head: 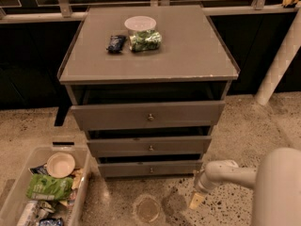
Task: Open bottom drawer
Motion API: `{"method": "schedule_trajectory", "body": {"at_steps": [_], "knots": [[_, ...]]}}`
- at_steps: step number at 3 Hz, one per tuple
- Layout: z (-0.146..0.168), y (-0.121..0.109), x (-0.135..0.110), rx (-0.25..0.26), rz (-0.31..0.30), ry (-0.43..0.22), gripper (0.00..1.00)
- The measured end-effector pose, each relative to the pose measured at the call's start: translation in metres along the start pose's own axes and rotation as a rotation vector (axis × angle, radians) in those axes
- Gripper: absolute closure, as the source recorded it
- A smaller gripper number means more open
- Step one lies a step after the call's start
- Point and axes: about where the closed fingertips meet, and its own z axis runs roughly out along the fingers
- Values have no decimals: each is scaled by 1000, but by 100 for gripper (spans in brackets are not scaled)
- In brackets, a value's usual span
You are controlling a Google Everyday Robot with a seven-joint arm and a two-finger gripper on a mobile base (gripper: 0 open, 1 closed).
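The bottom drawer (127, 169) is the lowest and narrowest-looking of three grey fronts on the cabinet, with a small round metal knob (151, 170) at its centre. Its front sits set back beneath the middle drawer (122, 146). My gripper (196, 200) hangs low over the floor at the lower right of the cabinet. It points downward, just right of and below the bottom drawer's right end. It touches neither the knob nor the drawer front. The white arm (235, 174) reaches in from the right.
The top drawer (108, 116) sticks out furthest. On the cabinet top lie a dark packet (115, 43), a green bag (145, 41) and a white bowl (140, 23). A clear bin (83, 173) of snacks stands on the floor at the left. A white post (278, 62) rises at the right.
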Motion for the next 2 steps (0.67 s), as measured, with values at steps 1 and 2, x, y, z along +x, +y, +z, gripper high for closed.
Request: {"method": "schedule_trajectory", "body": {"at_steps": [1, 2], "knots": [[84, -31, -6, 25, -49, 67, 0], [86, -38, -6, 36, -50, 64, 0]]}}
